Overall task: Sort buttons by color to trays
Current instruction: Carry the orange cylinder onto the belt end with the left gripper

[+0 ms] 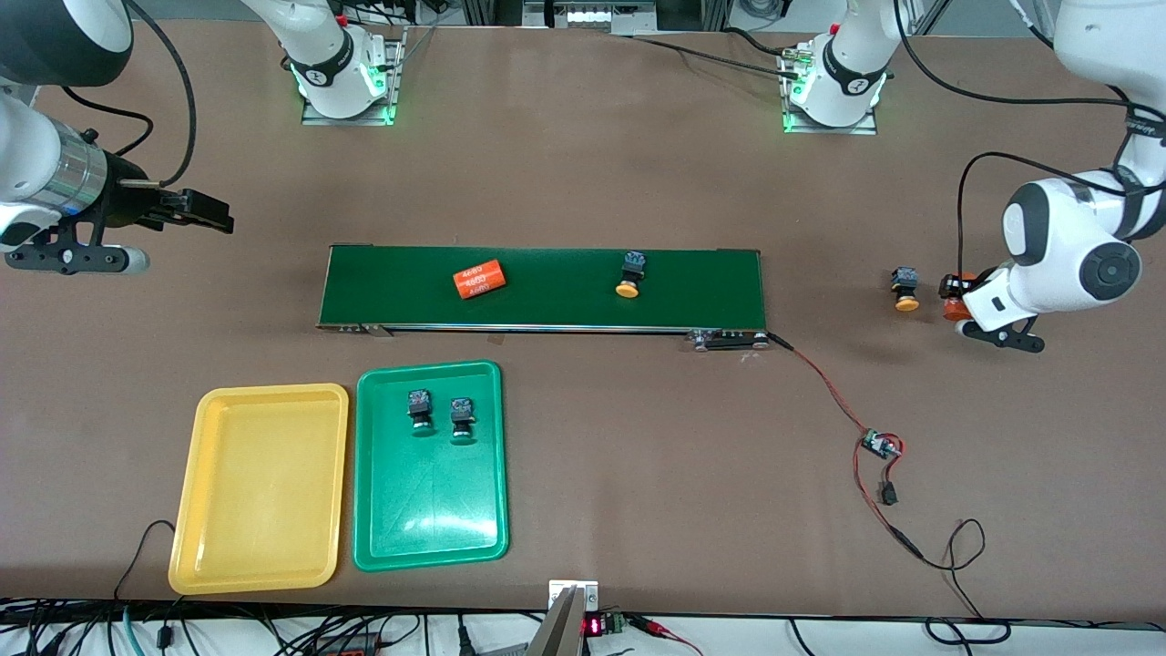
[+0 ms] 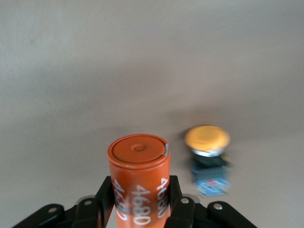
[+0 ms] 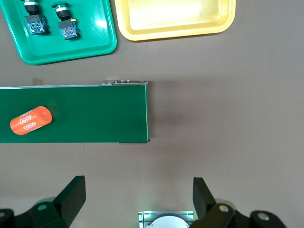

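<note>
**Left gripper clamps orange cylinder as two yellow buttons wait unsorted**

Four buttons were on the table. Two green-capped buttons [image 1: 418, 409] [image 1: 463, 418] lay side by side in the green tray [image 1: 428, 538], near its edge closest to the conveyor belt [image 1: 547, 305]. One yellow-capped button [image 1: 630, 274] sat on the belt, and the other yellow-capped button [image 1: 905, 290] lay on the bare table off the belt's end toward the left arm. The yellow tray [image 1: 260, 547] held nothing and stood just beside the green one. There were two orange cylinders printed "4680": one [image 1: 479, 279] lay on the belt, well apart from the button there.

Bare tabletop spread wide around both trays and at each end of the belt.

The left gripper [image 2: 140, 209] was low over the table, its fingers [image 2: 178, 202] closed narrowly against the sides of the second cylinder [image 2: 138, 183], with the off-belt yellow button [image 2: 207, 159] lying just beside those fingers. The right gripper [image 3: 137, 199] waited over bare table at the belt's other end, fingers [image 3: 71, 192] spread wide and holding nothing.
</note>
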`<state>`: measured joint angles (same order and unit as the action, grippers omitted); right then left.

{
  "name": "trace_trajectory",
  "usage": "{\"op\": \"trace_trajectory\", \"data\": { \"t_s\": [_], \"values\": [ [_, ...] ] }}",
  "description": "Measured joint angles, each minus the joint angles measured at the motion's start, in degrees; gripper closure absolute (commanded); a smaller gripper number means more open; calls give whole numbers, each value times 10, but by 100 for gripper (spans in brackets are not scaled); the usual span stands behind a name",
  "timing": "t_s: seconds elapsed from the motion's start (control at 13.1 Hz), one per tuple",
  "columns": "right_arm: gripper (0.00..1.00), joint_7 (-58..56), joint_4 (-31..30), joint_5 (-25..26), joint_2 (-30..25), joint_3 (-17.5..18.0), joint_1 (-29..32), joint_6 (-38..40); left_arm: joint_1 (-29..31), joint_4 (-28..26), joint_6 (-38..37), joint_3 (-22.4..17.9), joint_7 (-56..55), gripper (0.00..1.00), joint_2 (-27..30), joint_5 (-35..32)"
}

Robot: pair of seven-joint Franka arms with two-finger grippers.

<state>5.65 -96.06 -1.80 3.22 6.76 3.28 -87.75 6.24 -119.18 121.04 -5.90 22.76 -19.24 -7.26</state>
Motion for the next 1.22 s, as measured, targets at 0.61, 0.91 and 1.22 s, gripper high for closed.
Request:
{"op": "trace_trajectory", "data": {
  "t_s": [0.61, 0.91, 1.22],
  "values": [
    [0, 0, 0, 1, 1, 0, 0, 13, -48, 122, -142, 188, -152, 80, 8, 56],
    [0, 0, 0, 1, 1, -1, 1, 23, -70, 125, -116, 263, -49, 80, -22, 56],
    [0, 0, -1, 1, 1, -4, 2, 30, -96, 117, -64, 311, 87, 80, -53, 54]
  ]
}}
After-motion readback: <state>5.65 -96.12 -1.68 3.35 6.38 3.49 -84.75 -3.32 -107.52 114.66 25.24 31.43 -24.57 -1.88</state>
